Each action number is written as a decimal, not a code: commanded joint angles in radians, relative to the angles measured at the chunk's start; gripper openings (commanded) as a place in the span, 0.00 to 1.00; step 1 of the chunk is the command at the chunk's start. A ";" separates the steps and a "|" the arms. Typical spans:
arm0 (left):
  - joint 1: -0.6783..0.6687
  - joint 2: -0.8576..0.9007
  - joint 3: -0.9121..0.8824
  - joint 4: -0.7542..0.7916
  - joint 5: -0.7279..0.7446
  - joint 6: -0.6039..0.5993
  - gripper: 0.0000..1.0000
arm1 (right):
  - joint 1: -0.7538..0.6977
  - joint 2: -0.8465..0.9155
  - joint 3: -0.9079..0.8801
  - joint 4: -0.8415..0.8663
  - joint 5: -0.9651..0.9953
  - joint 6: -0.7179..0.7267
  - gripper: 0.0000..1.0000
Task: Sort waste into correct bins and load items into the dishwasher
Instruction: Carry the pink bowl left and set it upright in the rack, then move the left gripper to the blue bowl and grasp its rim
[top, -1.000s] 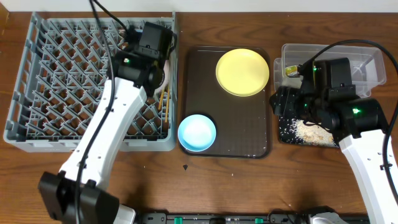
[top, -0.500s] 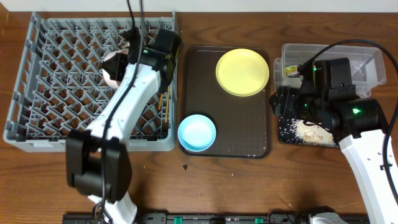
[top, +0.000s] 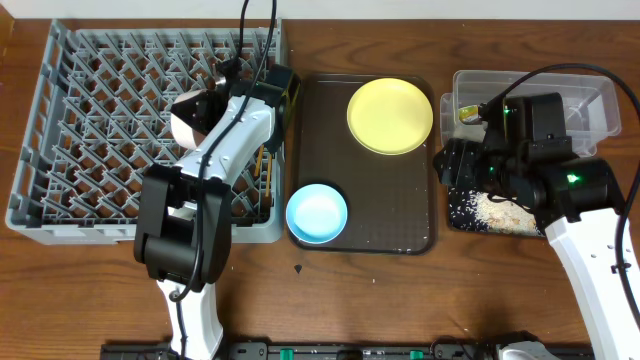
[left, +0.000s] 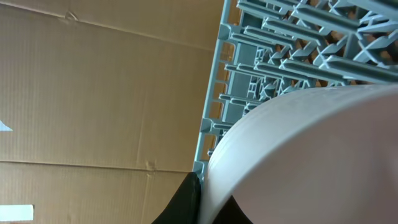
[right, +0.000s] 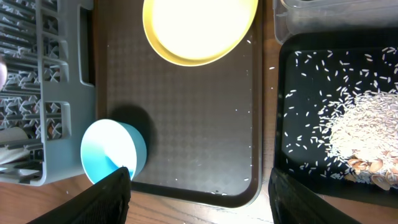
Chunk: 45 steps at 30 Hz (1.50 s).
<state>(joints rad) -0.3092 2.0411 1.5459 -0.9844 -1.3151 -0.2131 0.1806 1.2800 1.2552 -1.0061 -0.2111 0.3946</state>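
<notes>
My left gripper (top: 207, 104) is shut on the rim of the white bowl (top: 185, 120) and holds it tilted over the grey dish rack (top: 90, 130). In the left wrist view the bowl (left: 311, 155) fills the lower right, above the rack's pegs (left: 292, 43). Two chopsticks (top: 265, 165) lie in the rack's right side. My right gripper (right: 199, 199) is open and empty, hovering between the brown tray and the black tray (top: 460, 215). Rice crumbs (right: 367, 124) lie in the black tray. A green-and-orange wrapper (top: 468, 114) lies in the clear tub (top: 590, 100).
The dark brown serving tray (top: 370, 190) holds the yellow plate (top: 390, 115) at the back and the light blue bowl (top: 317, 212) at its front left corner; both also show in the right wrist view, plate (right: 199, 28) and bowl (right: 112, 152). A few rice grains lie on it.
My left gripper has swung left from the rack's right edge, carrying the white bowl over the rack, and the wrist has turned. The right arm has not moved.
</notes>
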 joint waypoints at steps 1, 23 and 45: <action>-0.037 0.011 -0.007 0.002 -0.002 -0.032 0.07 | -0.004 -0.005 0.009 0.001 -0.006 0.012 0.68; -0.226 -0.201 0.006 -0.078 0.828 -0.035 0.45 | -0.004 -0.005 0.009 0.000 -0.007 0.012 0.69; -0.303 -0.322 -0.398 0.290 1.465 -0.278 0.08 | -0.004 -0.005 0.009 0.001 -0.006 0.012 0.69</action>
<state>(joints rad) -0.5926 1.7100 1.2217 -0.7902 0.1303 -0.4236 0.1806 1.2800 1.2552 -1.0061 -0.2123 0.3954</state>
